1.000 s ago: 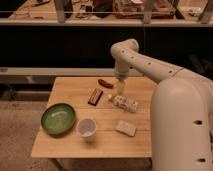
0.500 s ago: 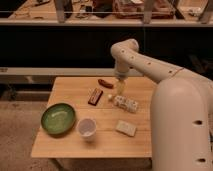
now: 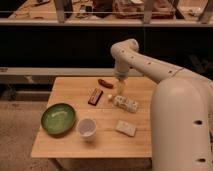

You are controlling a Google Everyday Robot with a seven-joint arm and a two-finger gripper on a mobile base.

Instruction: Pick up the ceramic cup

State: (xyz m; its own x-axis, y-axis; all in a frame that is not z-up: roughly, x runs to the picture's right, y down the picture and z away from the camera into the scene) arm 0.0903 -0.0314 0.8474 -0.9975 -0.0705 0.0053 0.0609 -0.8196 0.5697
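Observation:
The ceramic cup (image 3: 87,128) is small, round and whitish-lavender with a pale inside. It stands upright on the wooden table (image 3: 70,145), near the front, just right of the green bowl (image 3: 58,119). My gripper (image 3: 120,88) hangs from the white arm over the far middle of the table, well behind and to the right of the cup, apart from it. It points down high over the tabletop, above a white patterned packet (image 3: 125,103).
A reddish-brown item (image 3: 105,83) lies at the table's far side. A dark brown bar (image 3: 95,96) lies left of the gripper. A pale wrapped packet (image 3: 125,128) lies right of the cup. My white body (image 3: 182,130) fills the right side. Dark shelving stands behind the table.

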